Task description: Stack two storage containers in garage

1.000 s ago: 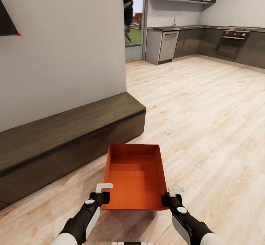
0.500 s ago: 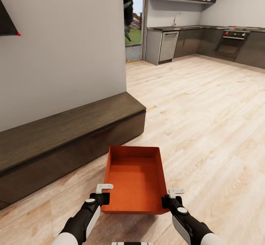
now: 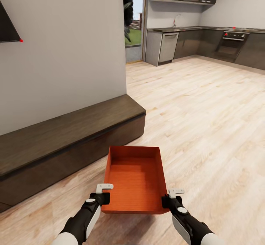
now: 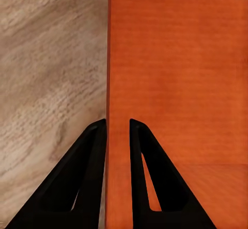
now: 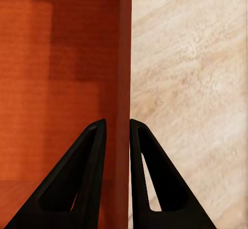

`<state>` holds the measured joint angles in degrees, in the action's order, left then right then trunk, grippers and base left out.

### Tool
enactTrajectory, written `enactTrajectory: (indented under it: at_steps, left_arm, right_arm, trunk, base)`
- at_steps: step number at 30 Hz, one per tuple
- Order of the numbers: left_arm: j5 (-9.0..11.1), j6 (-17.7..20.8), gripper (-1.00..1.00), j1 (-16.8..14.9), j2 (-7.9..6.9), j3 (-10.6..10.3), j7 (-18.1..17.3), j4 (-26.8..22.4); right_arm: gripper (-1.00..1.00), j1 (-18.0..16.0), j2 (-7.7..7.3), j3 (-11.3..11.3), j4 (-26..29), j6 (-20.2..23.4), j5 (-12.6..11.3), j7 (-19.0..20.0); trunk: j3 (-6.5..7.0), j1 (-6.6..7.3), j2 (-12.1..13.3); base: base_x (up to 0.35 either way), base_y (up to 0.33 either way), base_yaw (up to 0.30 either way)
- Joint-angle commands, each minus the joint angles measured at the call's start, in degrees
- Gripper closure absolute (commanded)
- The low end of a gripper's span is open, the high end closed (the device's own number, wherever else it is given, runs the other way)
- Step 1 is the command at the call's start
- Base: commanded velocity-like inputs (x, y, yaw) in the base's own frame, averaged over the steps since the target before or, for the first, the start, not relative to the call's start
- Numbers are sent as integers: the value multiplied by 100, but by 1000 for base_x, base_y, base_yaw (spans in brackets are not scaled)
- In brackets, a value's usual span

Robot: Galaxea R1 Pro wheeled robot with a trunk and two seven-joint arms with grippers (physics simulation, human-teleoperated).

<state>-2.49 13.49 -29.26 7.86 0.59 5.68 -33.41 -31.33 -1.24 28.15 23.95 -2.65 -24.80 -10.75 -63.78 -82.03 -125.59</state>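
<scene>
One orange-red storage container [image 3: 134, 178] hangs level above the light wood-plank floor [image 3: 206, 120] of the living room, held between both arms in the head view. My left gripper [image 3: 104, 197] is shut on its left wall near the closest corner, and my right gripper [image 3: 167, 200] is shut on its right wall. The left wrist view has the left gripper [image 4: 118, 123] pinching the thin wall, with the container's ribbed bottom [image 4: 175, 74] on one side. Likewise, in the right wrist view the right gripper [image 5: 118, 121] clamps the container [image 5: 67, 74] by its other wall.
A long low dark-wood bench [image 3: 66, 134] runs along the white wall [image 3: 66, 53] at left, close to the container. A black TV corner [image 3: 7, 28] shows on that wall. Beyond, a doorway [image 3: 133, 28] and dark kitchen cabinets [image 3: 206, 42] stand at the back.
The whole picture has shifted slightly, so the camera moved. The container sits a touch lower in the view and stays held by both grippers.
</scene>
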Motion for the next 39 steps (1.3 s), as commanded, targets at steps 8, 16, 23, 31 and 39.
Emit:
enactTrajectory:
  at_steps: [8,16,23,31,39]
  left_arm:
    - [99,31,100,-1,-4,-7,-207,2]
    - [99,31,100,-1,-4,-7,-208,2]
    - [99,31,100,-1,-4,-7,-214,2]
    - [99,31,100,0,-4,-7,-217,5]
    - [99,31,100,-1,-4,-7,-225,10]
  right_arm:
    - [100,-4,-104,120,22,-218,-8,65]
    - [100,-4,-107,115,22,-218,-7,65]
    - [100,-4,-113,118,22,-218,-7,66]
    - [100,-4,-113,118,22,-218,-7,65]
    - [100,-4,-113,112,22,-218,-7,65]
  trunk:
    - [140,177,321]
    - [283,353,641]
    - [409,507,922]
    - [553,683,1243]
    - [696,858,1564]
  base:
    - [0,0,0]
    - [0,0,0]
    - [0,0,0]
    - [0,0,0]
    - [0,0,0]
